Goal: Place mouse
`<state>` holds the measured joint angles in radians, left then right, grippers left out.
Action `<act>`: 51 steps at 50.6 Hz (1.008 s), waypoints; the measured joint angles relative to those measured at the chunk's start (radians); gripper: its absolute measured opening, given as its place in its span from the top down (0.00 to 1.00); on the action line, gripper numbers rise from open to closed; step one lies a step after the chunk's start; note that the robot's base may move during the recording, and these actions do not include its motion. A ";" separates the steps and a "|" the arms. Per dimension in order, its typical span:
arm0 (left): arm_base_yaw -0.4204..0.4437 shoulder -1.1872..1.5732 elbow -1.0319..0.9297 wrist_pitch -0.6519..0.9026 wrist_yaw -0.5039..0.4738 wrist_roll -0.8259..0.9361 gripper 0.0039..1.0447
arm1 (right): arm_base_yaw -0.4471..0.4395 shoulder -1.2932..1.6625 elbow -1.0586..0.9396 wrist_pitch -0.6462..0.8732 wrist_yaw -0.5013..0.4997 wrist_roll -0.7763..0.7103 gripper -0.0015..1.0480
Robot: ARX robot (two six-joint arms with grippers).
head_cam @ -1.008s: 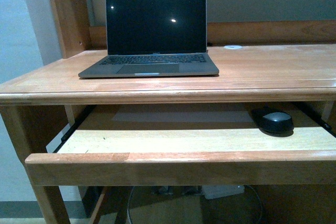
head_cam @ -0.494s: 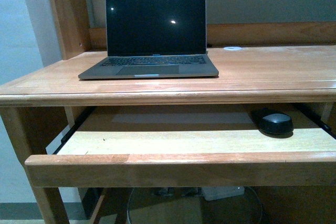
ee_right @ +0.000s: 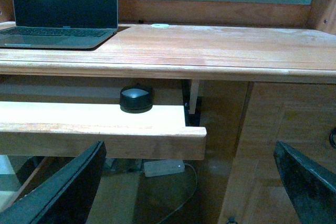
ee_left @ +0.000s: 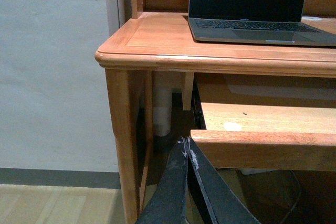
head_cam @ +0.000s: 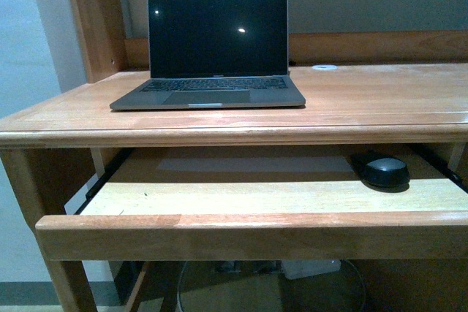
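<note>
The left tool point(ee_left: 185, 148), pinched closed and empty, hangs below the pale wooden pull-out surface point(head_cam: 219, 199) at its left corner. The small black domed mouse point(head_cam: 384, 172) sits at its right end, ahead of the wide-open right tool point(ee_right: 189, 148), the nearer one.

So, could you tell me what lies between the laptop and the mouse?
In the front view, only the desk's bare front edge: laptop above it, mouse on the pull-out tray below.
</note>
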<state>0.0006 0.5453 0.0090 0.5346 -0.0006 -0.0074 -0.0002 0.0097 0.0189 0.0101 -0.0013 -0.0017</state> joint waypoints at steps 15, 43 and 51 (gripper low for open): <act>0.000 -0.156 0.000 -0.148 0.000 0.000 0.99 | 0.000 0.000 0.000 0.000 0.000 0.000 0.06; 0.000 -0.344 0.000 -0.332 0.000 0.000 0.99 | 0.000 0.000 0.000 0.000 0.000 0.000 0.06; 0.000 -0.385 0.000 -0.383 0.000 0.000 0.99 | 0.000 0.000 0.000 0.000 0.000 0.000 0.06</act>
<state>0.0006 0.1604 0.0086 0.1513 -0.0010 -0.0071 -0.0002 0.0097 0.0189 0.0101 -0.0013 -0.0017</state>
